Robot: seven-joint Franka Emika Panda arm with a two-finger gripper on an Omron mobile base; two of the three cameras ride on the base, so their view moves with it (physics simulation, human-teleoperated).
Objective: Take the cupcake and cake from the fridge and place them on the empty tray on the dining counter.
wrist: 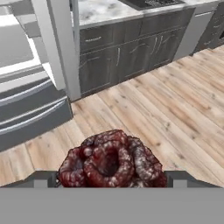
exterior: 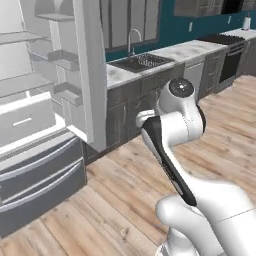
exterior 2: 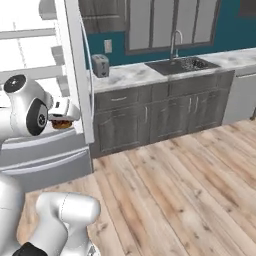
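The cake (wrist: 111,159) sits right in front of the hand camera, held between the two fingers of the claw (wrist: 111,178), up over the wood floor (wrist: 175,113). The fridge (exterior: 45,150) stands open well ahead to the left, doors wide.

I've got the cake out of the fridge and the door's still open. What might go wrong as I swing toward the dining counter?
1. The cake sits between wide-spread jaws; the grip may be light, and a fast swing might drop it onto the wood floor.
2. The open fridge door stands well ahead to the left, clear of the gripper; only turning toward it risks clipping its edge.
3. The cake looks lumpy and soft, so squeezing harder might crush it.
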